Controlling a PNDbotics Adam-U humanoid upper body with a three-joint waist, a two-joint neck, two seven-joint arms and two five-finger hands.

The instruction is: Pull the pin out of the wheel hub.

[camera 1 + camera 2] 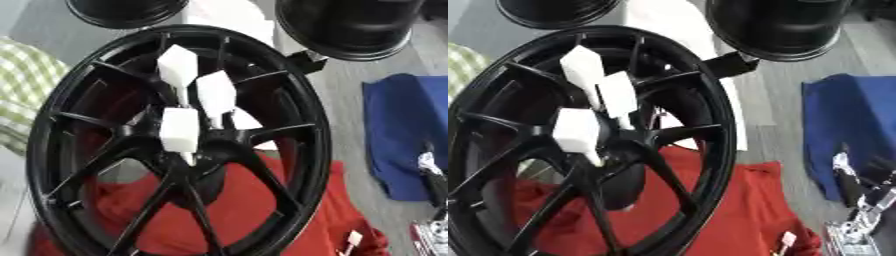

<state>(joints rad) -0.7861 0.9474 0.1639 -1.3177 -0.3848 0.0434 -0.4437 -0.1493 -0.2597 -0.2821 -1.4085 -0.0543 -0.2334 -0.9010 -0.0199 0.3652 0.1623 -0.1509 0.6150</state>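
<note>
A black spoked wheel hub (297, 100) stands tilted and fills the middle of both views. Three white block-headed pins stick out around its centre: an upper one (178, 67), a middle one (215, 92) and a lower one (180, 130). Their thin tips point down into the hub's centre (206, 150). My right hand (849, 182) shows at the lower right edge, fingers up and relaxed, well apart from the hub and holding nothing. No left hand is visible in either view.
A red cloth (236, 210) lies under the wheel and a blue cloth (398, 125) to the right. Two more black rims (350, 25) (122, 10) stand at the back. A green checked cloth (22, 80) is at the left. A small white pin-like piece (787, 240) lies on the red cloth.
</note>
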